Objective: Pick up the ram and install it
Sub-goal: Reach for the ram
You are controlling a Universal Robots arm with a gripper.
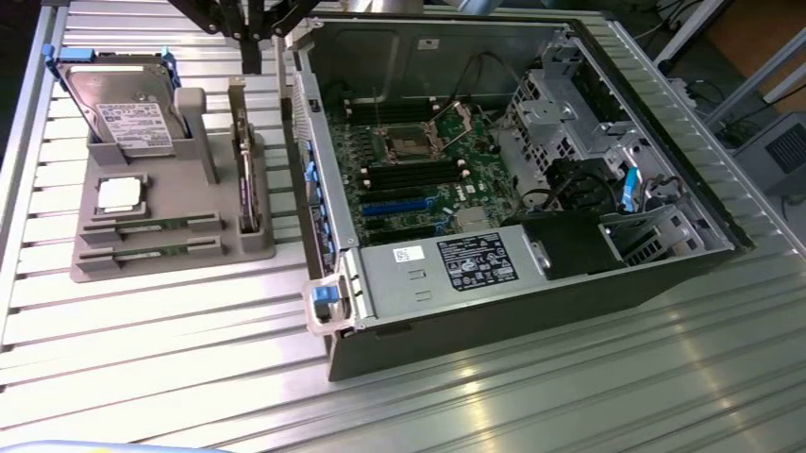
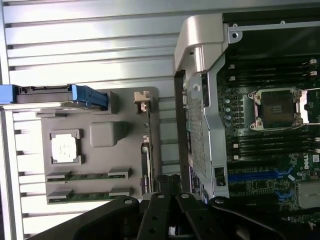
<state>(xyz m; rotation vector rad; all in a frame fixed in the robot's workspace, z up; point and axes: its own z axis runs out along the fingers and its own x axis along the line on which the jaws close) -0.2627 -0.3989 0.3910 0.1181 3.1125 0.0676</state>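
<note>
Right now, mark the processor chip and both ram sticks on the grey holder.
processor chip (image 1: 120,193), exterior view, centre of its silver lid.
inner ram (image 1: 153,227), exterior view, middle of the green stick, next to the chip.
outer ram (image 1: 150,253), exterior view, middle of the green stick.

A robotics lab or test workshop set up for computer assembly.
The table (image 1: 529,406) is ribbed aluminium profile, bare and industrial rather than household or office furniture. On it lies an opened computer case (image 1: 504,326) with its motherboard (image 1: 422,175) exposed, and just beside it a grey moulded holder (image 1: 176,267) keeps a hard drive (image 1: 120,113) and a processor chip (image 1: 117,193) in fitted slots, laid out like a work fixture. A dark gripper (image 1: 252,66) hangs over the table's far edge. Past the table, at the exterior view's right, stand pale metal frame legs (image 1: 756,75) and a grey equipment box (image 1: 780,146) with a vent grille.
</note>
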